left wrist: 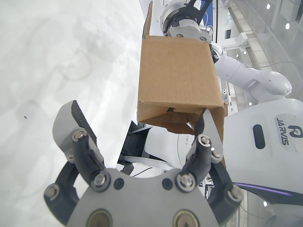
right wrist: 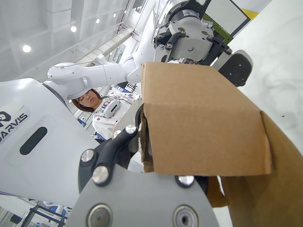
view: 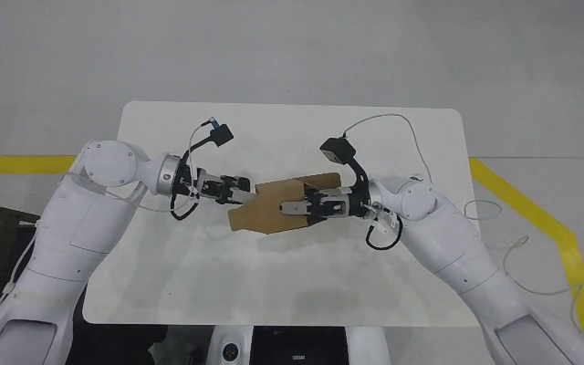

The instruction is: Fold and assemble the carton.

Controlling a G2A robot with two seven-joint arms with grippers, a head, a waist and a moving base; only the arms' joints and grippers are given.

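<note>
Left tool (left wrist: 140,106) stands wide open at one end of the carton (left wrist: 177,76). One of its fingers (left wrist: 206,126) has its tip at the open mouth of that end, touching the cardboard edge beside the folded-in flaps. The other finger (left wrist: 78,119) is spread well away from the box, out over the bare bench (view: 411,274), and touches nothing. The carton therefore lies just ahead of this tool and to one side of its gap, not between the pads.

Right tool (view: 294,207) is at the opposite end, closed on the carton. In its own wrist view one finger (right wrist: 129,131) sits against the outside of a side wall near the corner. The brown top panel covers the rest, so the second finger is hidden. From above, this tool lies over the box's upper face, reaching in from the end.

Between the two tools, near the middle of the bench, the carton is a brown cardboard sleeve partly squared up, its long axis running from one tool to the other. Loose flaps stand out past the end held by the right tool. Whether its underside touches the bench I cannot tell.
</note>
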